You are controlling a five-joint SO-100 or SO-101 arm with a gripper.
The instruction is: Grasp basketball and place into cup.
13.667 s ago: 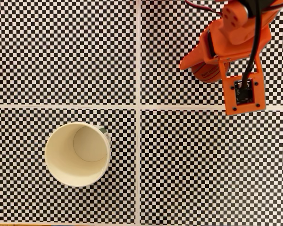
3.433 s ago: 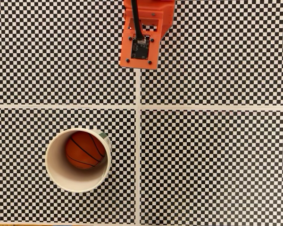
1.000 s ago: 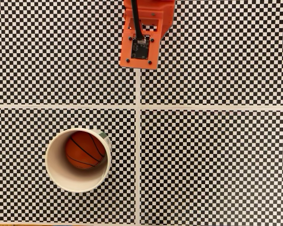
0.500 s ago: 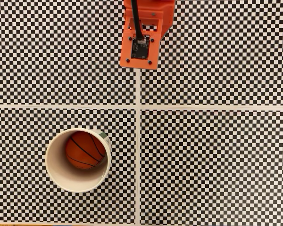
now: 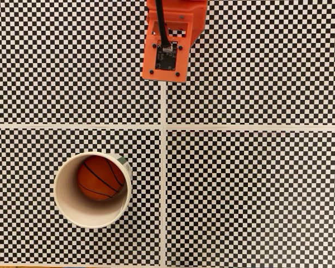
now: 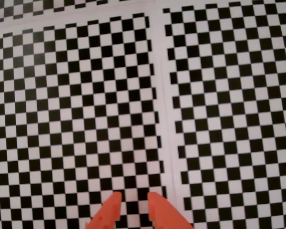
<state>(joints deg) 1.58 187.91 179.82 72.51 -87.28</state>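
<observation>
The worktop (image 5: 257, 195) is covered edge to edge with black-and-white checkerboard sheets (image 5: 72, 61) — small, even squares laid in a tidy grid. In the fixed view four sheets meet, parted by plain white margins: one vertical white strip (image 5: 164, 167) runs down just left of centre, and one horizontal white strip (image 5: 257, 127) crosses it a little above the middle. Along the bottom edge at the left, a thin sliver of tan surface (image 5: 11, 266) shows beneath the sheets. In the wrist view the same pattern appears closer and slightly blurred — a white seam (image 6: 164, 95) runs from top to bottom between two sheets, and another pale margin (image 6: 62, 16) slants across the upper left.
</observation>
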